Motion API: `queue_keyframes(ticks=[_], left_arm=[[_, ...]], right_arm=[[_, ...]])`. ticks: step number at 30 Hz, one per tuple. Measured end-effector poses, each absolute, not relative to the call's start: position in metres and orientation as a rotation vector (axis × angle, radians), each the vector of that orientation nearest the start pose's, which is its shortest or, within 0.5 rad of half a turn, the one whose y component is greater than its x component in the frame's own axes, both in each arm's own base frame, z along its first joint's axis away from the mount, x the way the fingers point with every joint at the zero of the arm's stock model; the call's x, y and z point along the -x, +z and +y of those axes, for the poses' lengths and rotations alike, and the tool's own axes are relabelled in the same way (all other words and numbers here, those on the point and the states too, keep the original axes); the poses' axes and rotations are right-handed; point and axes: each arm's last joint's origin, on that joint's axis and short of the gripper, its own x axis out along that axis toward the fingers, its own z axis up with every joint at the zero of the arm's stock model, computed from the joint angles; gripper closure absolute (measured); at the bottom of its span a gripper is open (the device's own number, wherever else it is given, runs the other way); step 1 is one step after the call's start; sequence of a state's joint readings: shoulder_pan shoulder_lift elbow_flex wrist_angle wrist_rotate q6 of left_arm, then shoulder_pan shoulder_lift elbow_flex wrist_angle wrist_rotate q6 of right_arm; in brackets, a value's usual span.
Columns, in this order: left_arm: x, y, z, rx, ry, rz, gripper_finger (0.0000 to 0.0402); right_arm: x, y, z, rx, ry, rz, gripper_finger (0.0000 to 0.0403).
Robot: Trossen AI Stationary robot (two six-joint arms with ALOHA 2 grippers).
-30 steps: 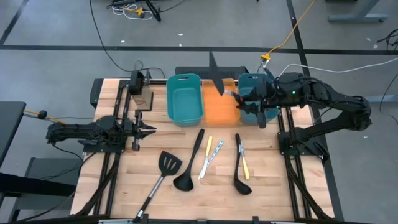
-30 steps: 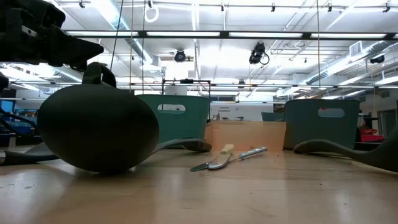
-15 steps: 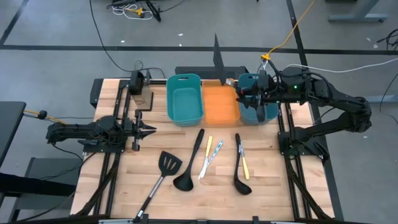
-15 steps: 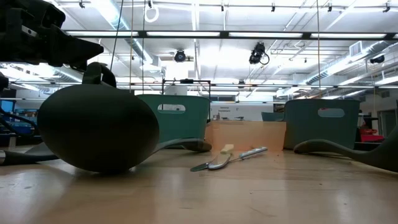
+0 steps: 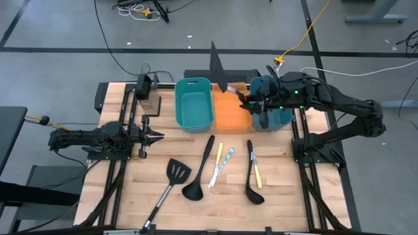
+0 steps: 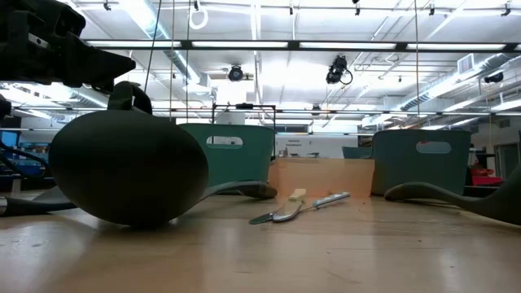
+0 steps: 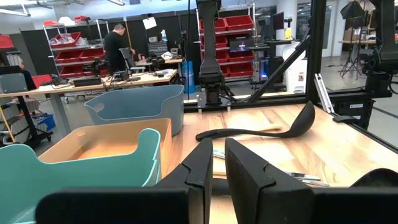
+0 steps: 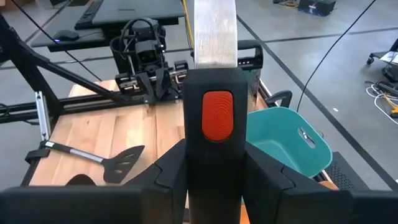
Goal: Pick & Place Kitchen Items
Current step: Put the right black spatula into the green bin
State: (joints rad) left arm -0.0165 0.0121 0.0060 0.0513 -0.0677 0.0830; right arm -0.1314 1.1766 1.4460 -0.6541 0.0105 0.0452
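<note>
My right gripper [image 5: 248,101] is shut on a black-handled tool [image 5: 219,65] with an orange thumb pad and a silver shaft ending in a black spatula blade, held over the orange bin [image 5: 232,116]. My left gripper [image 5: 160,136] is slightly open and empty at the table's left. On the wood lie a black slotted spatula [image 5: 175,172], two black ladles [image 5: 196,188] [image 5: 253,190], a yellow stick [image 5: 257,175], and a white-yellow stick [image 5: 216,158] beside a teal one [image 5: 226,159]. One ladle's bowl [image 6: 126,167] fills the low view's left. My right gripper pinches the tool's black handle [image 8: 211,134] between its two fingers [image 8: 168,174], just below the orange pad. The fingers come from the table's right. The tool is lifted clear above the orange bin, and its blade [image 8: 214,31] stands out past the fingertips.
Two teal bins [image 5: 194,103] [image 5: 274,111] flank the orange bin along the table's far side. A dark block [image 5: 149,98] stands at the far left. Bare wood lies between the left gripper and the spatula. A person [image 7: 116,46] stands in the room behind.
My right gripper has turned at the wrist while staying over the orange bin's far right corner. The held tool has swung with it: the blade first stood nearly edge-on, and its tip now leans toward the table's left.
</note>
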Motion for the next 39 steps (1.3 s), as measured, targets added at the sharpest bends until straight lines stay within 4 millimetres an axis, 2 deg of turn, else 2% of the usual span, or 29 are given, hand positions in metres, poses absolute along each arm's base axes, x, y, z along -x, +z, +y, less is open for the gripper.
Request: queue_keyframes(ticks=[10,39], left_arm=[[-0.098,0.170,0.000,-0.081,0.053,-0.043,0.0352],[-0.098,0.170,0.000,-0.083,0.053,-0.043,0.0352]], right_arm=[[-0.245,0.427,-0.033,-0.038,-0.143,0.393,0.0282],[-0.247,0.431,-0.031,0.006,-0.087,0.343,0.0282]])
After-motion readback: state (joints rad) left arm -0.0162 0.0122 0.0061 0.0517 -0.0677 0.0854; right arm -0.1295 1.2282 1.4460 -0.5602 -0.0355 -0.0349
